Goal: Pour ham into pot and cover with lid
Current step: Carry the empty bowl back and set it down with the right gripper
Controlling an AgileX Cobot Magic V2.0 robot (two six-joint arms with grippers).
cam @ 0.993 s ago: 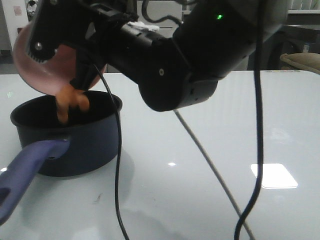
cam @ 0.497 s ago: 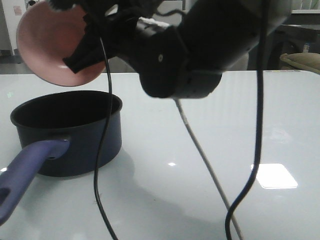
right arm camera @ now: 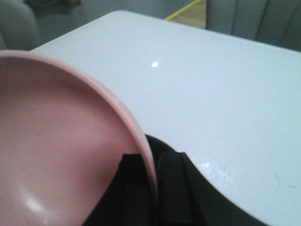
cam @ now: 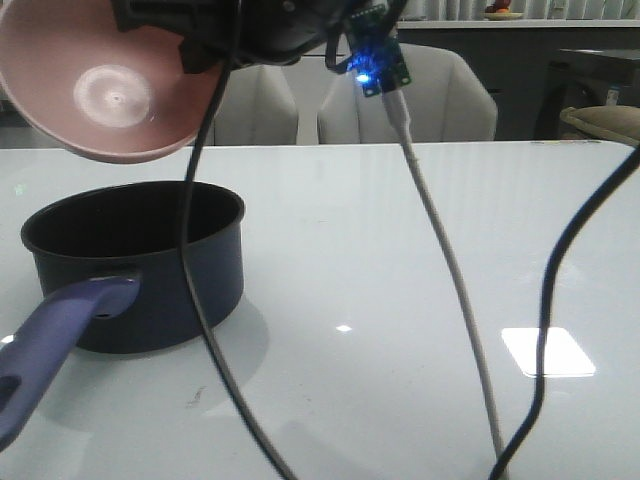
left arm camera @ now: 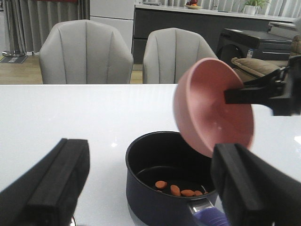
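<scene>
The dark navy pot (cam: 150,275) stands at the left of the white table, its blue-purple handle (cam: 50,340) pointing toward the camera. Several orange ham slices (left arm camera: 181,190) lie on its black bottom. Above the pot hangs a tilted, empty pink bowl (cam: 105,90). My right gripper (right arm camera: 154,188) is shut on the bowl's rim, one finger inside and one outside, and it also shows at the top of the front view (cam: 185,40). My left gripper (left arm camera: 150,190) is open on the near side of the pot, holding nothing. The lid is out of view.
Two black cables (cam: 215,330) (cam: 560,290) and a grey one (cam: 450,270) hang across the front view. Grey chairs (left arm camera: 84,52) stand behind the table's far edge. A sliver of shiny metal (left arm camera: 73,219) peeks beside the left finger; I cannot tell what it is.
Earlier ham was falling from the bowl into the pot. Since then the right gripper has turned and the bowl has turned its empty inside toward the front camera.
</scene>
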